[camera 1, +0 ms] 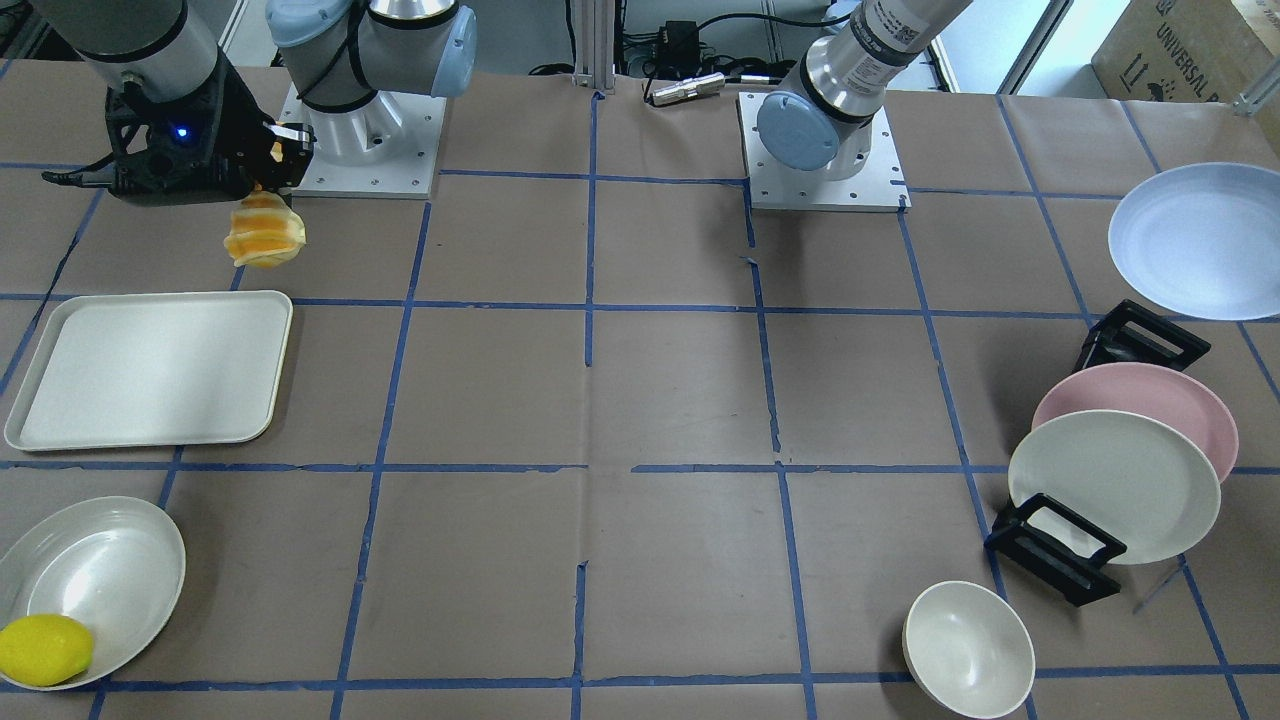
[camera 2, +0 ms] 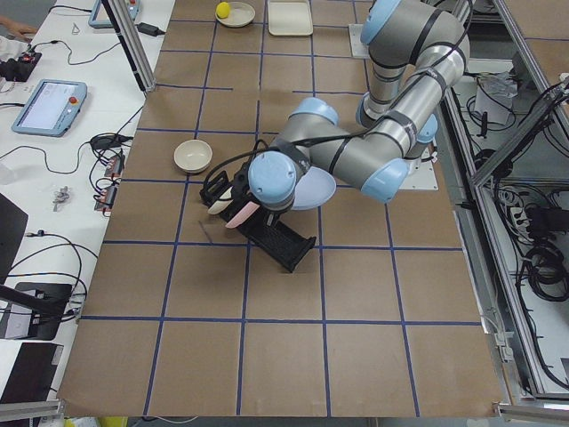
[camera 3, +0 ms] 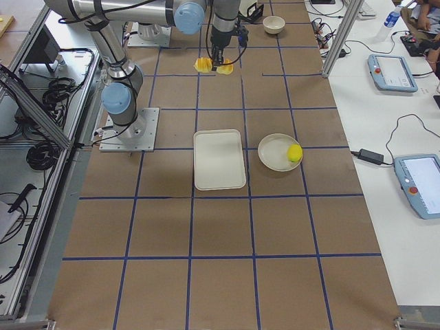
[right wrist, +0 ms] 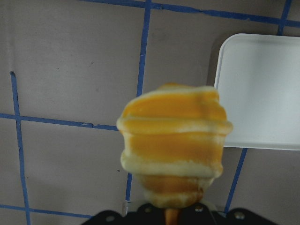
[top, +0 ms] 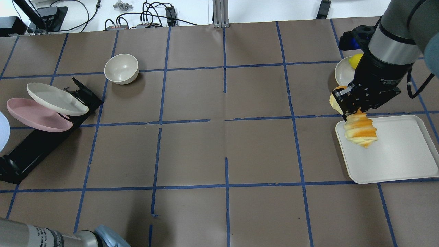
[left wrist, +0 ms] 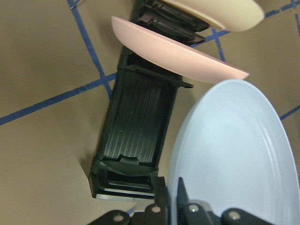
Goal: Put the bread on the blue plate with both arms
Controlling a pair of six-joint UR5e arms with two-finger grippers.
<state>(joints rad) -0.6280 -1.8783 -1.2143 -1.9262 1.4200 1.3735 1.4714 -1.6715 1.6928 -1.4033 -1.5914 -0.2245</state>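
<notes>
- Front view: right gripper (camera 1: 272,170) clamped on the middle of the bread (camera 1: 265,233). Bread hangs in the air, robot side of the white tray (camera 1: 150,370). Blue plate (camera 1: 1200,240) is at the opposite end of the table.
- Overhead: bread held roughly level. Only a sliver of blue plate shows at the left edge.
- Left side: blue plate half hidden behind the near arm.
- Right side: bread up off the table.
- Left wrist: left gripper (left wrist: 171,199) pinched on the blue plate's rim, rack (left wrist: 136,136) beneath.
- Right wrist: bread centre frame, tray to its right.

A brown table (top: 192,154) gridded with blue tape (top: 192,120), a white bench (camera 2: 36,205) with tablets (camera 2: 49,107) alongside.
</notes>
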